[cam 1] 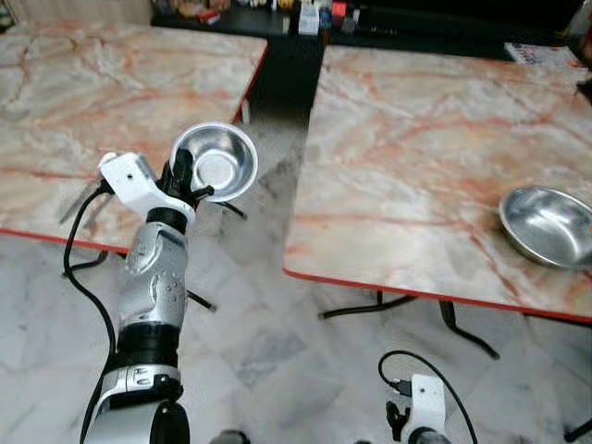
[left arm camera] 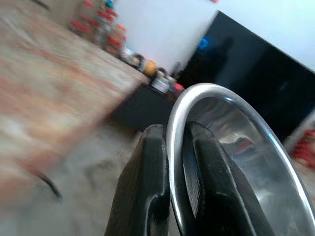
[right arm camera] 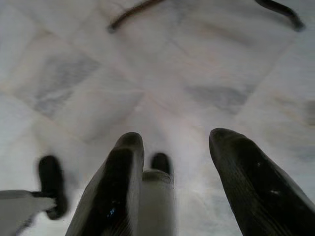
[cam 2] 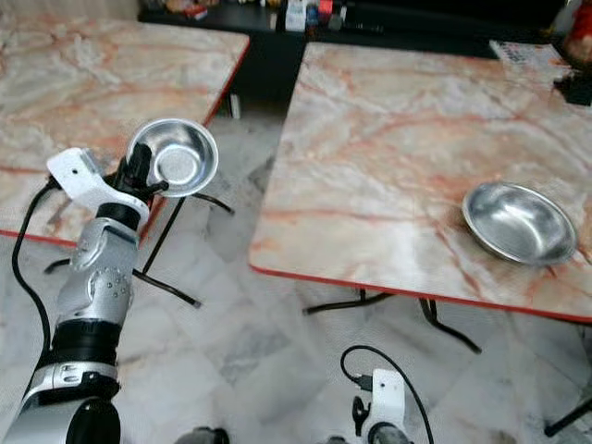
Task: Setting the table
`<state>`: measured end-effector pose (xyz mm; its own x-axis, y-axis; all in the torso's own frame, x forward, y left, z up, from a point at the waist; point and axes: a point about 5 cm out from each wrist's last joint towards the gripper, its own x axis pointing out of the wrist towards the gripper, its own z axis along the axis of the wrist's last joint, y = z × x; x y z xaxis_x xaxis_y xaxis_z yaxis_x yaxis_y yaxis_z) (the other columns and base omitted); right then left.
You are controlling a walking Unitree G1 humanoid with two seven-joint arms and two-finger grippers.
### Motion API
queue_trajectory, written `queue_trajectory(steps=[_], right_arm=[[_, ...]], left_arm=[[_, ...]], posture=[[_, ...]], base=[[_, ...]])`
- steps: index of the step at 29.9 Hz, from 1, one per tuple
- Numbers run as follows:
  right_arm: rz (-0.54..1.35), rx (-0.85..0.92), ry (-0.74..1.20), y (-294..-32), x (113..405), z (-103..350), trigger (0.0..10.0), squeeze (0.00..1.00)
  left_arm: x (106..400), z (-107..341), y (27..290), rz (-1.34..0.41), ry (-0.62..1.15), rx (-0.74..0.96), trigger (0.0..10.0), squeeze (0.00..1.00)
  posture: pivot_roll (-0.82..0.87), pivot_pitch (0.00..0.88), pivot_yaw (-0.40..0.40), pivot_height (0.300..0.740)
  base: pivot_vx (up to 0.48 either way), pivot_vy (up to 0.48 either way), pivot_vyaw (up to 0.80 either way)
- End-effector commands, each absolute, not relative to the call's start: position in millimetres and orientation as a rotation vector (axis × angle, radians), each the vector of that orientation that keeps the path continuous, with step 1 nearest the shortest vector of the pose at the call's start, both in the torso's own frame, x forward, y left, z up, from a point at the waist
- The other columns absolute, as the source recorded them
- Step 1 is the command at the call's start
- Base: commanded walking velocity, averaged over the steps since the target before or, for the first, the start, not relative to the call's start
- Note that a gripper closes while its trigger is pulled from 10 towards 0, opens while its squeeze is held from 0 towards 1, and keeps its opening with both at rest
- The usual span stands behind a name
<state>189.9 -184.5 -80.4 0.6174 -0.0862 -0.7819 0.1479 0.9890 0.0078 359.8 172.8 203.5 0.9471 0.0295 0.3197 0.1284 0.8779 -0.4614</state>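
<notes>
My left gripper [cam 1: 188, 178] is raised in front of me, shut on the rim of a small steel bowl [cam 1: 220, 161]. The bowl is tipped up on edge, its inside facing me, over the gap between two marble tables. In the left wrist view the two black fingers [left arm camera: 147, 191] pinch the bowl's rim [left arm camera: 197, 98] between them. A second, larger steel bowl [cam 1: 548, 225] rests on the right table [cam 1: 416, 157] near its front edge. My right gripper [right arm camera: 172, 162] hangs low and open over the tiled floor.
The left table [cam 1: 92, 102] stands just behind my left arm, its red edge near my wrist. Black table legs [cam 1: 370, 305] cross the floor in the gap. A dark counter with bottles [cam 1: 305, 17] runs along the back.
</notes>
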Motion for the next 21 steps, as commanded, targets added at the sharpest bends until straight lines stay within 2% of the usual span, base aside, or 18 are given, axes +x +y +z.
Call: queue_trajectory(steps=[1,21], right_arm=[[-0.151,0.073,0.913,-189.1,184.4,-82.7,10.0,0.00],[-0.155,0.074,0.910,-190.2,184.6,-82.4,10.0,0.00]], left_arm=[[360.4,215.8,168.5,-0.076,-0.364,-0.492,10.0,0.00],[359.1,216.8,168.4,-0.085,-0.364,-0.488,10.0,0.00]], posture=[[0.04,0.162,-0.025,0.740],[0.03,0.164,-0.028,0.740]], base=[[0.000,-0.458,0.00],[0.000,-0.453,0.00]])
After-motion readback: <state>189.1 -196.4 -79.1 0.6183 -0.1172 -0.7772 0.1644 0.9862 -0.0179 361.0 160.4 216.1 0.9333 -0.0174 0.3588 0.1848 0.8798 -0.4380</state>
